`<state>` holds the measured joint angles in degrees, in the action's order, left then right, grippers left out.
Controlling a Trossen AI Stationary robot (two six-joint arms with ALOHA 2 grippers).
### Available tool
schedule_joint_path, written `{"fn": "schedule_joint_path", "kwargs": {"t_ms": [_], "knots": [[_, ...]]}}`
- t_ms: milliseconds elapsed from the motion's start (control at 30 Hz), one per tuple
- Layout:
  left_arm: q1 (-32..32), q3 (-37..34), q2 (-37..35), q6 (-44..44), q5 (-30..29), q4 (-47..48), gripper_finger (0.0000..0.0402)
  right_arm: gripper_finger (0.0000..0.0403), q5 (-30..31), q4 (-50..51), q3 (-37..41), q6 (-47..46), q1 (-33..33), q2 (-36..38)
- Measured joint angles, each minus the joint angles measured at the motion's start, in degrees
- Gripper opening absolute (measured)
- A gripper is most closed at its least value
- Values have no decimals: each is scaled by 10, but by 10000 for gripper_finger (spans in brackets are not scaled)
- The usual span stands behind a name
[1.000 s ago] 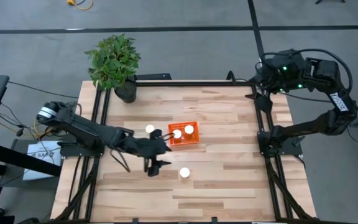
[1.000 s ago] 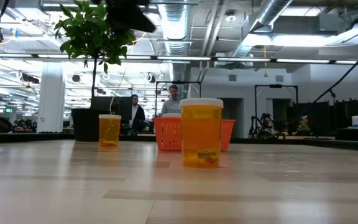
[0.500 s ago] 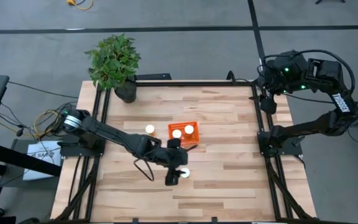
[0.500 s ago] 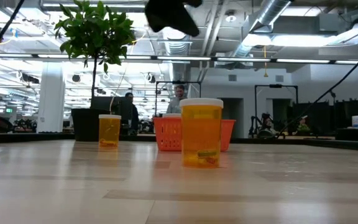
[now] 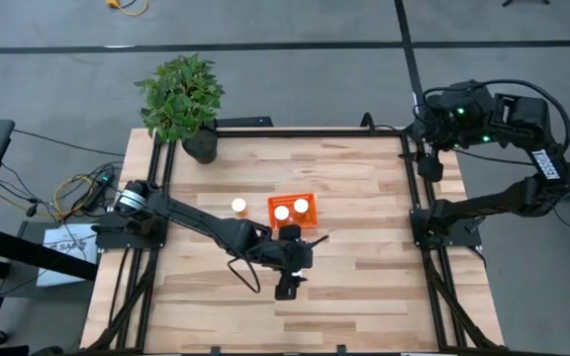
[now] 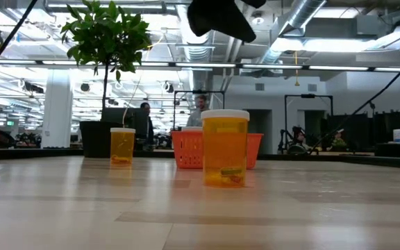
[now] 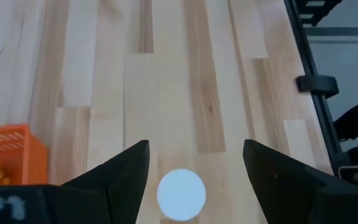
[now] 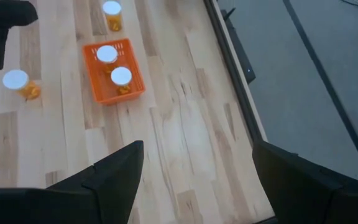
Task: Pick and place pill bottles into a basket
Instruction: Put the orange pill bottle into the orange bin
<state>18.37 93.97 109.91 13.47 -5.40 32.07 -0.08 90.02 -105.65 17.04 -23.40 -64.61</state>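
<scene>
Just below the centre of the high view the left gripper (image 5: 287, 288) hangs over a small cylindrical pill bottle with a round white cap and translucent orange body (image 7: 181, 193), its fingers (image 7: 124, 171) spread apart either side of the cap, holding nothing. The square bright-orange mesh plastic basket (image 5: 276, 225) sits just above on the pale wooden counter (image 5: 364, 198), two bottles inside. The bottle looks light, rigid and smooth, likely tippy; gripping the body under the cap seems safest. The right gripper (image 8: 194, 171) waits wide apart at upper right
</scene>
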Motion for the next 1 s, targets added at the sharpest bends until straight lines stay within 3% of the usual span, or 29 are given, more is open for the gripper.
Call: {"fn": "schedule_joint_path", "kwargs": {"t_ms": [167,500,1000], "knots": [[1,0,0,2,-5,-23,249,296,0,0,0,2,0,1],[-4,0,0,112,30,-8,249,296,0,0,0,2,0,1],[-15,0,0,92,22,65,249,296,-1,0,0,-3,0,1]]}}
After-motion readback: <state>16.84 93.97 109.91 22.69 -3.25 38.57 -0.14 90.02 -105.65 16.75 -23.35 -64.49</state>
